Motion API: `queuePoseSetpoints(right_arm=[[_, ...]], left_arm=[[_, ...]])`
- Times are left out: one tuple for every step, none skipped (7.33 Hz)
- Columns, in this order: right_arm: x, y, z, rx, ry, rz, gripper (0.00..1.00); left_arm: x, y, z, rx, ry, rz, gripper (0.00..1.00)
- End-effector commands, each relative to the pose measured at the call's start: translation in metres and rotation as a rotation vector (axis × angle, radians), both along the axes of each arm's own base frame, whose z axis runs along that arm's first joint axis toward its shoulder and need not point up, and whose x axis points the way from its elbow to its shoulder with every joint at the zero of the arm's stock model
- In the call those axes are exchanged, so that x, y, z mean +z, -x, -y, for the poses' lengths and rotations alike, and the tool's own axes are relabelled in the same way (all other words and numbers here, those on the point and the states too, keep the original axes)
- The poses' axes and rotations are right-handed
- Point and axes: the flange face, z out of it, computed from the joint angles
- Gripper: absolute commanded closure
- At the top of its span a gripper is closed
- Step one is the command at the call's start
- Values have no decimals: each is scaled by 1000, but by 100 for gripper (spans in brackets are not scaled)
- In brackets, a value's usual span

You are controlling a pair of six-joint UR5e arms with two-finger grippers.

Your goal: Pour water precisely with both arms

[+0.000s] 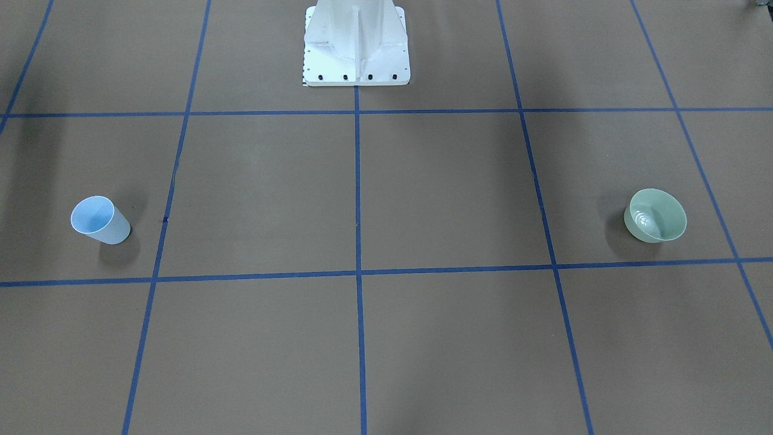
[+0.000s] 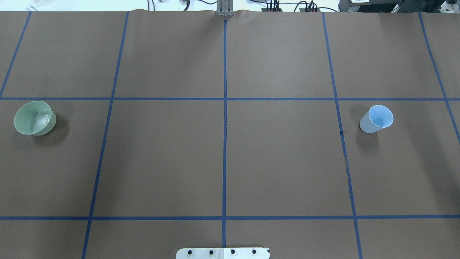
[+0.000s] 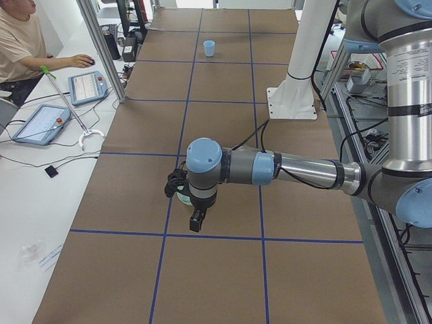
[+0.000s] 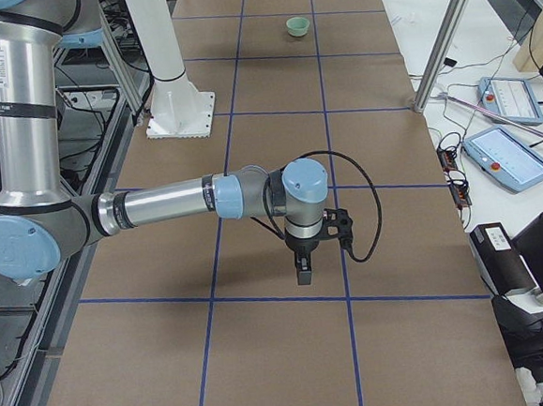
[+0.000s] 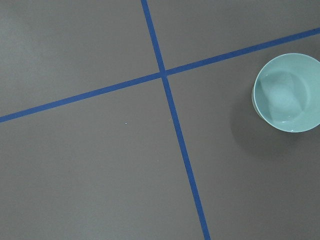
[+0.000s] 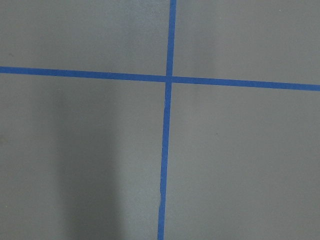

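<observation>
A pale green bowl (image 1: 655, 215) (image 2: 35, 118) (image 5: 288, 92) stands on the brown table on my left side, with white glints inside. A light blue cup (image 1: 99, 220) (image 2: 376, 119) (image 3: 209, 48) stands upright on my right side. My left arm (image 3: 297, 169) reaches over the table and its gripper (image 3: 196, 221) hangs above, half hiding the bowl (image 3: 179, 198). My right arm (image 4: 159, 204) holds its gripper (image 4: 303, 274) pointing down over the table; the cup is hidden there only in the right view. I cannot tell whether either gripper is open or shut.
The white pedestal (image 1: 356, 45) (image 2: 222, 253) stands at the table's middle on my side. Blue tape lines (image 2: 225, 108) split the table into squares. An operator (image 3: 20, 47) and control tablets (image 3: 88, 86) (image 4: 508, 156) are on the far side bench, with a metal post (image 3: 101, 47).
</observation>
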Motion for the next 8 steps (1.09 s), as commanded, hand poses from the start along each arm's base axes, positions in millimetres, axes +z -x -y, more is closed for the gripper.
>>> queuePoseSetpoints(right_arm=[[0,1,0,-2,1,0,0],[0,1,1,-3,0,0,0],[-2,2,3,-3,-2,0,0],[-10,2,10,1,-20,-2,0],[-22,2,16,-2,-49,-3,0],[-33,2,28,3,-83,-4,0],[-38,3,30,-1,-124,0,0],[-38,3,29,-2,-168,3,0]], left_arm=[[-12,-1,0,2,-26,0,0],[-17,-1,-1,2,-35,2,0],[-19,-1,-1,3,-43,0,0],[-29,-1,2,3,-83,2,0],[-38,-1,8,-1,-120,3,0],[-48,0,13,-2,-216,6,0],[-56,0,20,-6,-317,16,0],[-53,-1,24,-11,-338,8,0]])
